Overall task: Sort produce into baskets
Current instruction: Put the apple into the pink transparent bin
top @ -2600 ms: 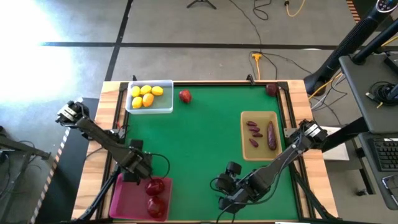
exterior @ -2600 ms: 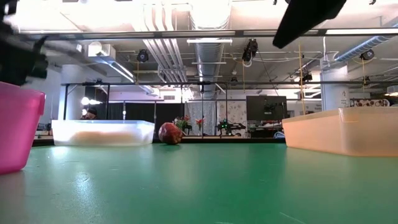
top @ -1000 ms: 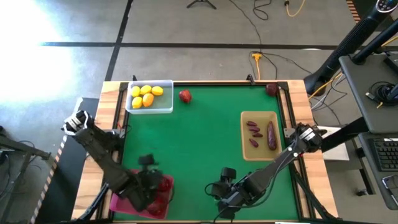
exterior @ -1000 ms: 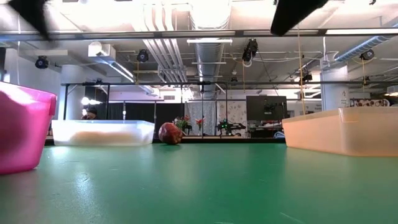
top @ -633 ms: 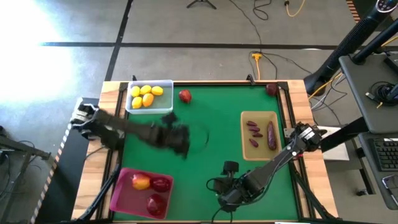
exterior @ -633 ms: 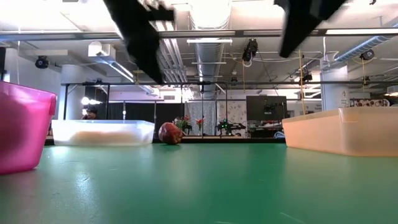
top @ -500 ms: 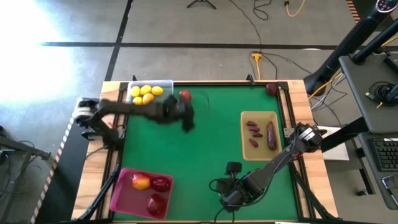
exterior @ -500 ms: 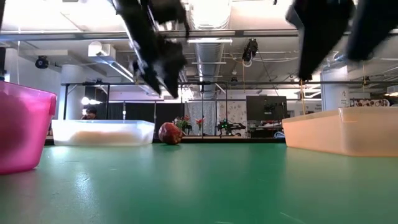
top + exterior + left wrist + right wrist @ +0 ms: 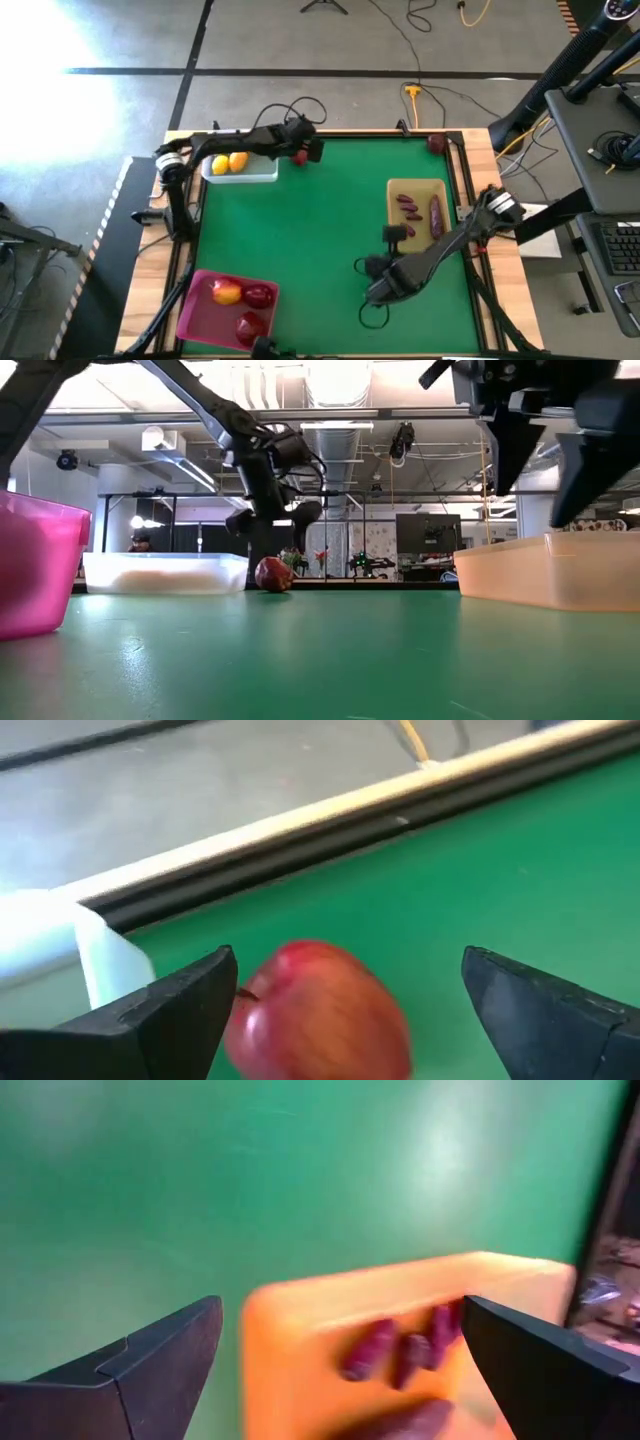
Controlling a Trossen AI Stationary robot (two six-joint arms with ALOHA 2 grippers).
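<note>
A red apple (image 9: pixel 297 157) rests on the green mat at the far edge, beside the clear bin (image 9: pixel 262 174) that holds yellow lemons (image 9: pixel 229 161). My left gripper (image 9: pixel 306 150) is open just above the apple, one finger on either side of it in the left wrist view (image 9: pixel 315 1010), and touches nothing. My right gripper (image 9: pixel 393 233) is open and empty beside the near left corner of the tan tray (image 9: pixel 441 185), which holds dark purple pieces (image 9: pixel 436 218). The pink bin (image 9: pixel 195 322) at the near left holds red fruits (image 9: pixel 258 296) and a yellow-orange one (image 9: pixel 227 292).
A dark red fruit (image 9: pixel 437 143) lies at the table's far right corner, by the wooden rim. The middle of the green mat (image 9: pixel 320 230) is bare. In the low view the tan tray's wall (image 9: pixel 550 572) stands on the right and the pink bin (image 9: pixel 30 565) on the left.
My left gripper has swung from above the pink bin at the near left across the mat to the far edge, and now hangs over the red apple. A yellow-orange fruit now shows in the pink bin. My right gripper has moved from the near edge toward the tan tray.
</note>
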